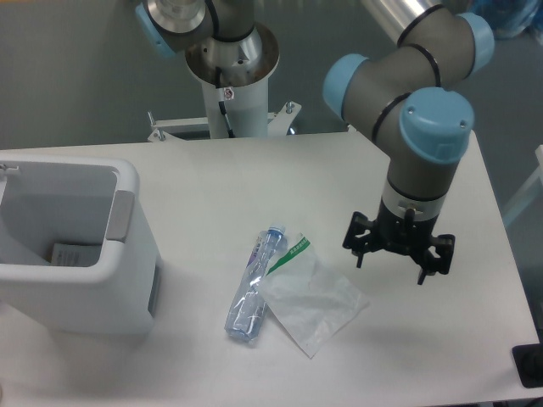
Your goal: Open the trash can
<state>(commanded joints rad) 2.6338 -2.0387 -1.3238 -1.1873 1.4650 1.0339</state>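
The trash can (pixel 81 246) stood on the left part of the white tabletop (pixel 379 175), its left side cut off by the picture's edge. It sat upright with its mouth facing up and uncovered, so that the pale inner walls and a small scrap of paper (pixel 68 253) at the bottom could be seen. Its long axis appeared to run left to right across the view, with the grey tab (pixel 123 216) and grey side panel (pixel 153 288) on the end facing the middle of the tabletop.

The hand (pixel 390 264) hung over the right half of the tabletop, well apart from the can, pointing down, its two fingers spread apart with nothing between them.

Between can and hand lay a clear plastic bottle (pixel 254 284) with a blue cap, on its side and slanted from lower left to upper right. Just beside it, touching or overlapping, lay a clear plastic bag (pixel 314 303) with a green strip.
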